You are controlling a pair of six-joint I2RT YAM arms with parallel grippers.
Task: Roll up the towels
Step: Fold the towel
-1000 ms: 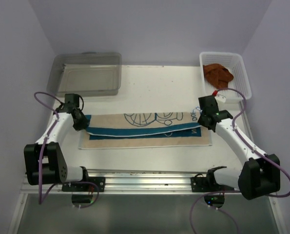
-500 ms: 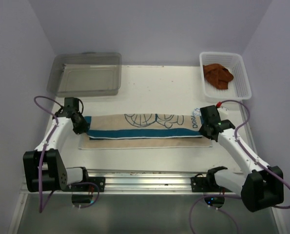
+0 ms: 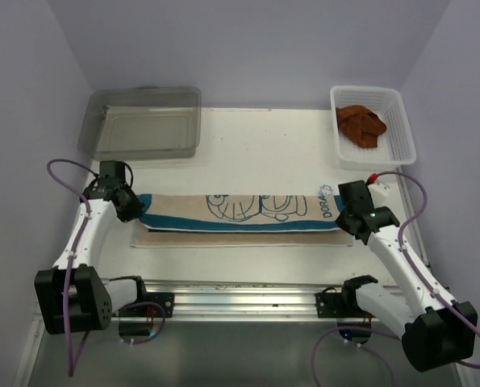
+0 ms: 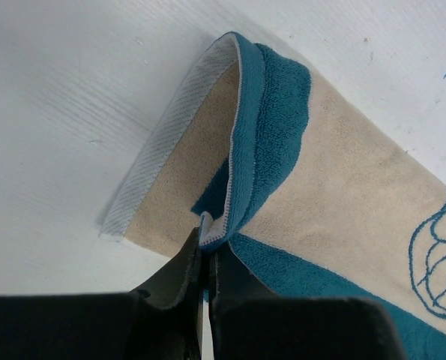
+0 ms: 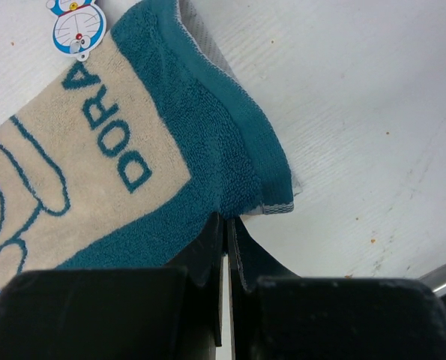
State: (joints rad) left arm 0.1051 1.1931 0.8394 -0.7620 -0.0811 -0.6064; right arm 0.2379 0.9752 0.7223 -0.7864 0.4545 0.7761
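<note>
Unfolding the cream towel (image 3: 240, 216) lengthwise on the tabletop (image 3: 256, 153), apparently to lay it flat. Gripping its blue-edged end corners in the clenched left jaws and clenched right jaws. Leaving the rust-brown towel (image 3: 362, 123) in the mesh basket (image 3: 405, 137). Probably calling next for laying the towel flat and releasing evenly.

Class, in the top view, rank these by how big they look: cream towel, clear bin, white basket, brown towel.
Largest: cream towel and clear bin, too alike to rank.
Next: white basket.
Smallest: brown towel.
</note>
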